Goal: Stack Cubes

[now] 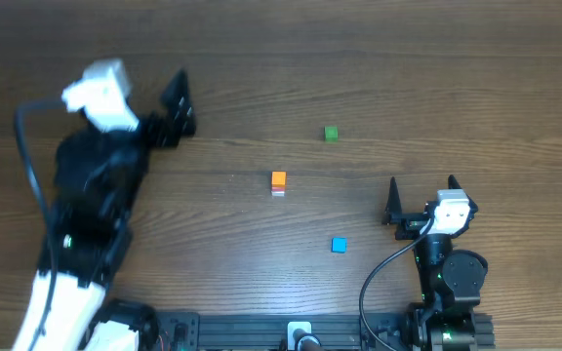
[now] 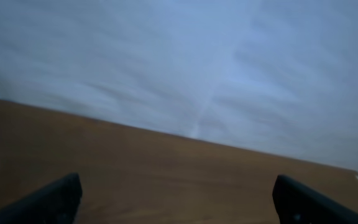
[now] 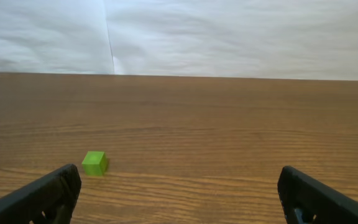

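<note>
On the wooden table (image 1: 261, 58) sit 3 small cubes, well apart: the green cube (image 1: 331, 134) farthest from the arms, the orange cube (image 1: 278, 178) in the middle, touching a pale block (image 1: 278, 192), the blue cube (image 1: 339, 245) near the right arm; each looks light, rigid and smooth-sided, so a centred pinch across 2 opposite flat faces should hold best — off-centre it may twist; left claw (image 1: 181, 105) spread wide, empty; right claw (image 1: 422, 192) likewise spread — facing the green cube.

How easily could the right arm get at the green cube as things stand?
Probably easily: the right claw is open and faces the green cube, with only bare table between them.
</note>
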### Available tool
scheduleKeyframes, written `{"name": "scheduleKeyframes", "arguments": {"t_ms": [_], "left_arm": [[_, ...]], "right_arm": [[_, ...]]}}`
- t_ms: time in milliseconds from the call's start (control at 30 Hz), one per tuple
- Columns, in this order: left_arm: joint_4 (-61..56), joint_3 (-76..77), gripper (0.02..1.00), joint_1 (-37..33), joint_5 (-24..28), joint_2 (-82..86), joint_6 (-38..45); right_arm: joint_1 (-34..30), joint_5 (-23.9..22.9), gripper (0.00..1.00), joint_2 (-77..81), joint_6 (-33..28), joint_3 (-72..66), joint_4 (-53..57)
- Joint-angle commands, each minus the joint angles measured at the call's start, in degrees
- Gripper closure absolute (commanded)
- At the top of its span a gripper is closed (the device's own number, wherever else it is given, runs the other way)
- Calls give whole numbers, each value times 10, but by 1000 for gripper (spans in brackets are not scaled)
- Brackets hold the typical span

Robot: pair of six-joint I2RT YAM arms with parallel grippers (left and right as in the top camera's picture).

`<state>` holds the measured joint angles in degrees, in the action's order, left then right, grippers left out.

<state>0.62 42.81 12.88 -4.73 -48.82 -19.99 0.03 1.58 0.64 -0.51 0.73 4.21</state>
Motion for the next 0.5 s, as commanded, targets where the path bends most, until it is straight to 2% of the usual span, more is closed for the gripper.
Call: {"name": "scheduleKeyframes", "arguments": {"t_ms": [33,233,500], "left_arm": [[-27,-134,27,-64,84,125,49],[-28,-278,20,-101,88,284,110],[-28,-388,23,-120,92,403,123]], "right_arm": [[0,-1,7,-4,-4,-4,-1],[0,-1,9,-4,-4,-4,-1],[0,-1,9,-4,-4,-4,-1]]}}
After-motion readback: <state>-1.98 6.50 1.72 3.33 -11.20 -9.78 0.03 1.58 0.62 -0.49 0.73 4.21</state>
